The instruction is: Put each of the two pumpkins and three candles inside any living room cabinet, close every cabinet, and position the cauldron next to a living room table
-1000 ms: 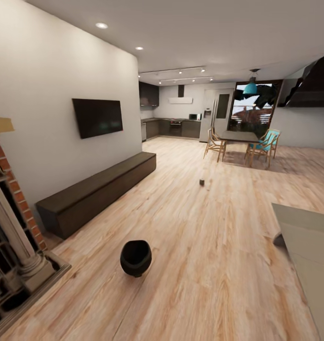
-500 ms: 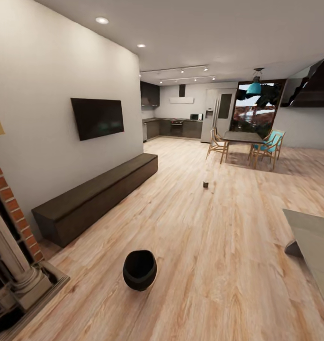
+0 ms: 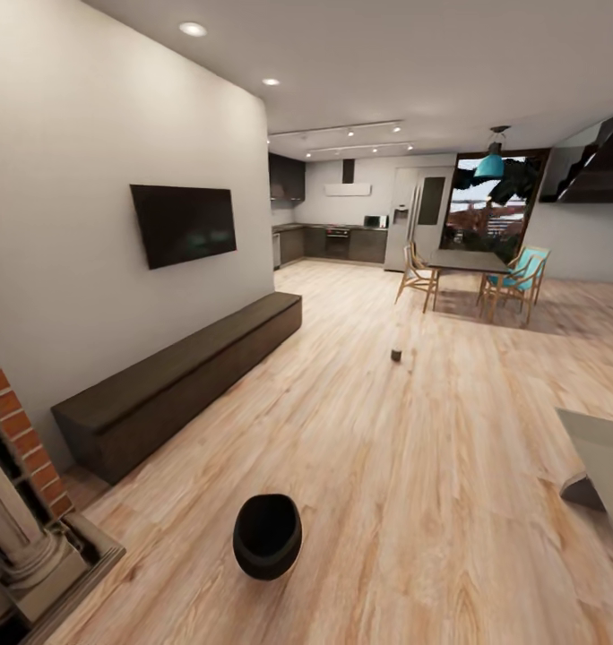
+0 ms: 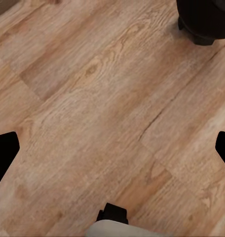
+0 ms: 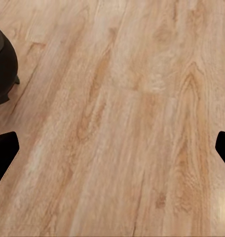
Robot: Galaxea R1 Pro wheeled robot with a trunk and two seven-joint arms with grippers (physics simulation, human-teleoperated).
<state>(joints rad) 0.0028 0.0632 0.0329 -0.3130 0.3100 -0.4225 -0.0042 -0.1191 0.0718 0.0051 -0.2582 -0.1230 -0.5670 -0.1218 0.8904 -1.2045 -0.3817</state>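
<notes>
A wide pale wooden plank floor [image 3: 387,466] runs open toward the far kitchen. The long, low dark brown wooden cabinet [image 3: 181,376] sits shut against the white wall under a black flat television [image 3: 183,224]. The round black cauldron [image 3: 267,536] stands alone on bare floor, well apart from it. A small dark object [image 3: 396,355] lies mid-floor. Both grippers' fingertips sit spread wide, holding nothing.

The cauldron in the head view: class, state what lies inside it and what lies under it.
The black cauldron stands on bare wooden floor. Its mouth shows only a dark interior; nothing can be made out inside. The floor directly beneath it is covered by its body.
</notes>
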